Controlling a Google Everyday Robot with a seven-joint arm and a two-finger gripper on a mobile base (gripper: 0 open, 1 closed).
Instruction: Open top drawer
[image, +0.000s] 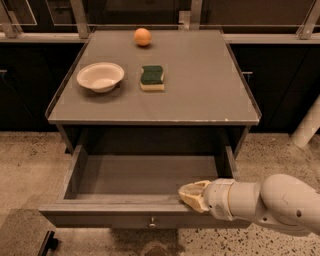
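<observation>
— What surrounds the grey counter (200, 100)?
— Dark cabinets (280, 85) behind its back edge and both sides, a metal rail (260, 37) along them, speckled stone floor (30, 160) below its front corners. The gripper (192, 196) sits under the front edge, toward the right corner.
</observation>
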